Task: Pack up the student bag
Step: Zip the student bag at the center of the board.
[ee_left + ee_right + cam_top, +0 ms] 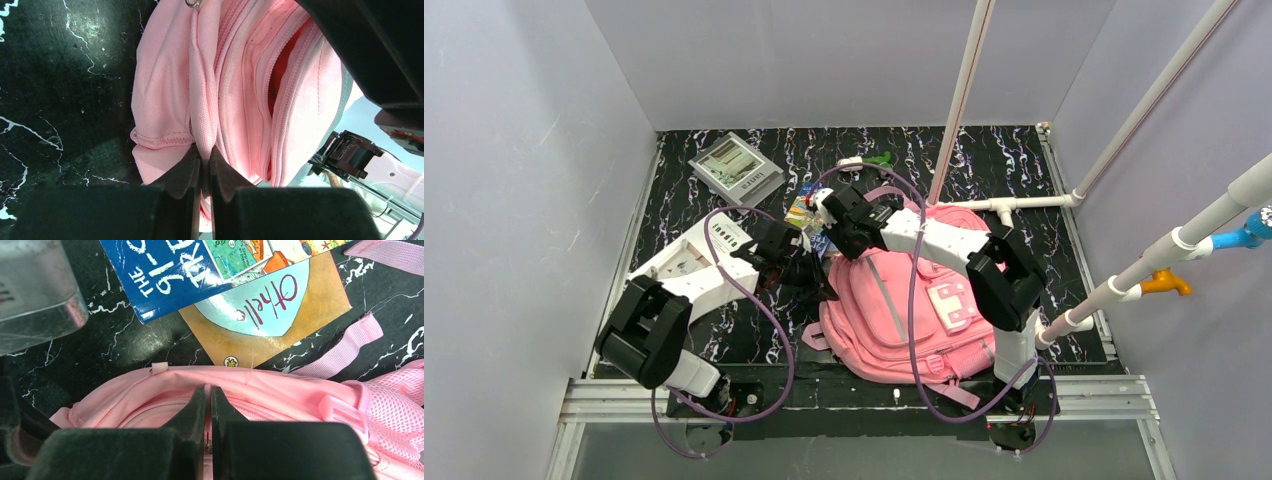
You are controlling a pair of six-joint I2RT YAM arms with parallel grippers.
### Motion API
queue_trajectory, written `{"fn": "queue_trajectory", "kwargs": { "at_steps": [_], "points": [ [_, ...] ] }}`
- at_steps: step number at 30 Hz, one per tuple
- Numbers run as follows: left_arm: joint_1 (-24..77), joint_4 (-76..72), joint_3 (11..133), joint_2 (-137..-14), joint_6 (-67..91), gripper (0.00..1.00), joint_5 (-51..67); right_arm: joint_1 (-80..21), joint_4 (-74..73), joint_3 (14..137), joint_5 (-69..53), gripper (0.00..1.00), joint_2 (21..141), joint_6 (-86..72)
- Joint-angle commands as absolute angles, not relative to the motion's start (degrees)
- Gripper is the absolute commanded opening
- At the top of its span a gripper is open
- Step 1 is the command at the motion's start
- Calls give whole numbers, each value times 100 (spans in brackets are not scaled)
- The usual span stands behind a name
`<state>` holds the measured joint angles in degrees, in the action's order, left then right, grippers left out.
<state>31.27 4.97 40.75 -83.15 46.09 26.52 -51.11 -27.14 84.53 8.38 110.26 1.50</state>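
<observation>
The left tool (205, 151) is clamped tight on a fold of pink cloth, its two dark fingers nearly meeting with only the fabric between them. That fold belongs to the side of the student bag (165, 75), whose zip gapes just to the right at about 2 o'clock from the pinch, showing a reddish inside. The right tool (207, 390) is likewise closed, nipping the bag's upper rim beside the zip seam, with pink showing between its fingers. Straight ahead of it, at 12 o'clock, a tan booklet (280, 325) with a teal patch and handwritten lettering lies flat, its near corner under the bag's edge. A blue book (165, 270) overlaps it at 10 o'clock. A pale pink strap (345, 347) trails across the black marbled tabletop (984, 160) at 2 o'clock. From above, the student bag (904, 320) lies face up toward 5 o'clock of the tabletop, its straps reaching the near edge. The left tool (812, 278) bites the bag's 9 o'clock side and the right tool (832, 245) its 11 o'clock corner, the two close together. A grey flat box (736, 168) sits well apart at 10 o'clock. A white box (724, 232) lies partly under the left arm.
</observation>
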Motion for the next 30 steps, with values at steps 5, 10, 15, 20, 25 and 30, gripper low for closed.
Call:
{"fn": "queue_trajectory", "kwargs": {
  "at_steps": [5, 10, 15, 20, 25, 30],
  "points": [
    [2892, 212, 4013, -8426, 4617, 0, 2637, -5186, -2323, 8150, 151, 1, 10068, -424],
    [2794, -47, 3970, -8300, 4696, 0, 2849, -5090, -1960, 7909, -151, 1, 9621, -720],
    [2760, -256, 4019, -8161, 4639, 0, 3159, -5135, -1616, 7753, -937, 1, 9774, -842],
    [2736, -264, 4060, -7764, 4515, 0, 3098, -5412, -1370, 7598, -1312, 1, 9940, -810],
    [2627, -270, 4051, -7709, 4483, 0, 3105, -5414, -823, 6834, -1755, 1, 9603, -975],
    [2556, -307, 4032, -7813, 4513, 0, 3119, -5414, -686, 6271, -2134, 1, 9271, -818]
  ]
}}
